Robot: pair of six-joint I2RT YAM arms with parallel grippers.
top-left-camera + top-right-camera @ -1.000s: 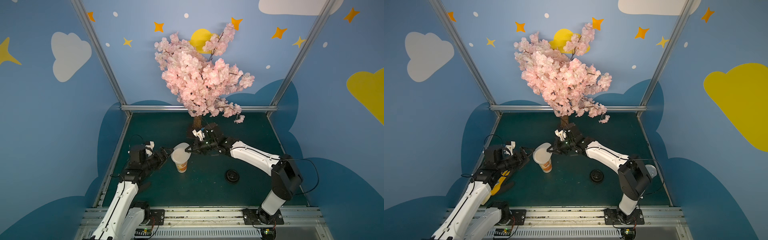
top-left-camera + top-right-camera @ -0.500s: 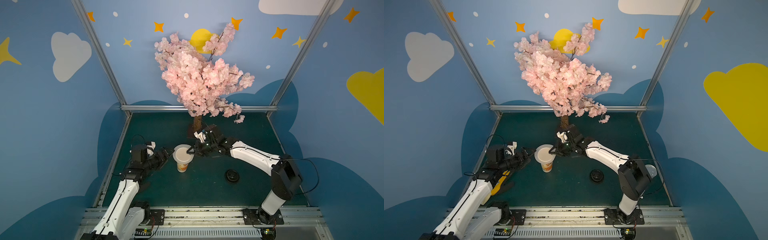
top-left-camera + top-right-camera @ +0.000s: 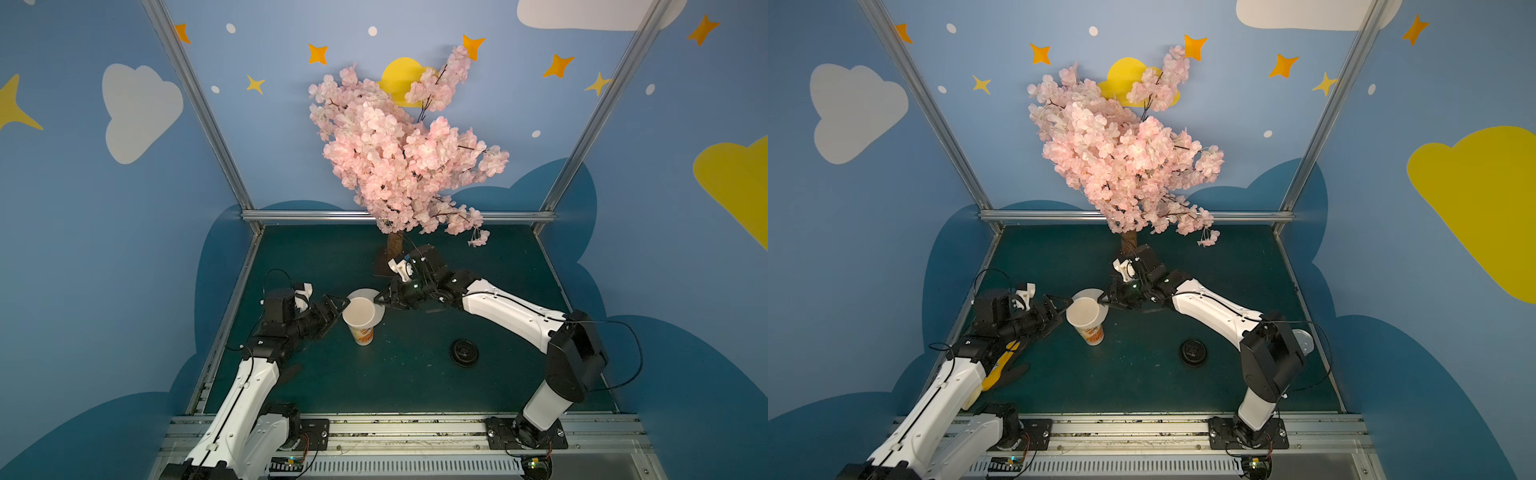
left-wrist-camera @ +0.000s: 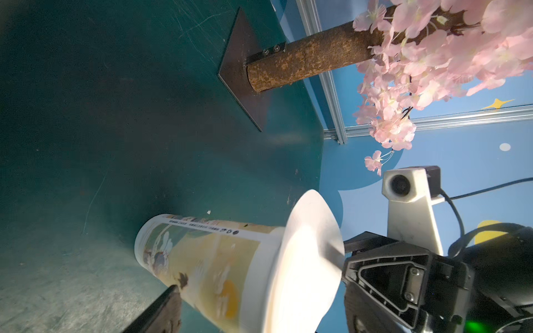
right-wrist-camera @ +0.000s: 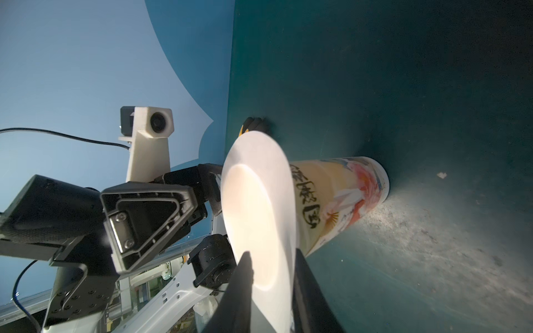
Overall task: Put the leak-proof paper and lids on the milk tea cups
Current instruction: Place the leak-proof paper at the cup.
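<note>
In a top view the leak-proof paper (image 3: 365, 294) lies off-centre on the upright milk tea cup (image 3: 363, 334) on the counter (image 3: 415, 374), with the left hand (image 3: 337, 312) wide open and empty beside the rim; in the left wrist view the paper (image 4: 311, 245) overhangs the rim; in the right wrist view the right hand (image 5: 272, 288) stands narrowly parted astride the paper's edge, gripping nothing, so the step is judged to be the release, and the next move calls for backing off without dragging the paper.

The cup (image 3: 363, 332) stands upright on the counter (image 3: 415, 386), a little left of the middle, between my two pincers. The leak-proof paper (image 3: 368, 294) lies on its mouth and overhangs the rim (furthest on the far side, in both top views). My left pincer (image 3: 340, 309) is just beside the cup's left flank, up near the rim. My right pincer (image 3: 380, 303) is on the right, one finger above the paper's edge and one below. The tree (image 3: 395, 249) stands behind the cup. The lid (image 3: 464, 353) lies to the right, nearer the front, well apart.
</note>
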